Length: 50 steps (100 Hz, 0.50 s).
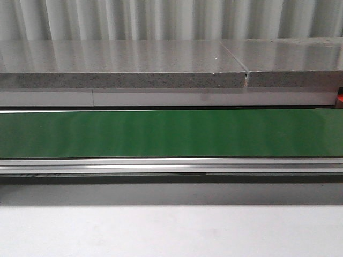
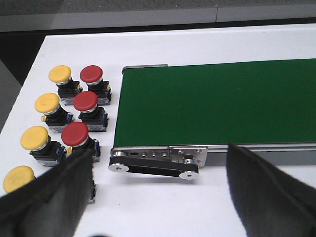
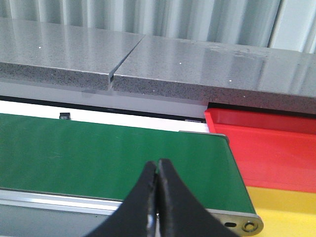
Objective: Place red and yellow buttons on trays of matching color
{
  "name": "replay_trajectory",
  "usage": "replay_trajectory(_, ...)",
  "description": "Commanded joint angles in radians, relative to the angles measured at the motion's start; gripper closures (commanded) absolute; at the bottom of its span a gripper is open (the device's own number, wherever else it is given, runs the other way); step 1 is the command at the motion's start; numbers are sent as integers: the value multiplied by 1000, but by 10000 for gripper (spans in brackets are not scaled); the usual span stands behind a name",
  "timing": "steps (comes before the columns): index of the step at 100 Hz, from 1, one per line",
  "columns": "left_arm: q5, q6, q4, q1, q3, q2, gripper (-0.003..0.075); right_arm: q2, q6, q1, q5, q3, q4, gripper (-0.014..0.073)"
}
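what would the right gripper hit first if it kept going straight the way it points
Most likely the green belt: the shut right gripper points forward and down across it. If its line runs shallower than it looks, it would clear the belt and meet the grey stone ledge behind. Depth is unclear from this view.

We hold our left tool (image 2: 160,197) wide open: its two dark fingers (image 2: 49,202) stand far apart at either side of the left wrist view, with nothing between them. Our right tool (image 3: 158,197) is closed, its two black fingertips (image 3: 170,197) pressed together along a thin seam and tapering to a point, gripping nothing. Neither arm nor either tool shows in the front view, so we cannot tell their pose from there.
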Motion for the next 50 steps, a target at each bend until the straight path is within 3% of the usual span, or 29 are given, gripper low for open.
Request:
replay_trajectory(1, -62, 0, 8, -9, -29, 14, 99, 2, -4, -3, -82, -6, -12, 662)
replay_trajectory(20, -62, -15, -18, -9, -29, 14, 99, 2, -4, -3, -82, -6, -12, 662)
replay_trajectory(39, -28, -270, 61, -9, -29, 50, 99, 2, -4, -3, -82, -6, -12, 662)
replay_trajectory(50, 0, -346, 132, -9, -29, 112, 99, 2, -4, -3, -82, -6, -12, 662)
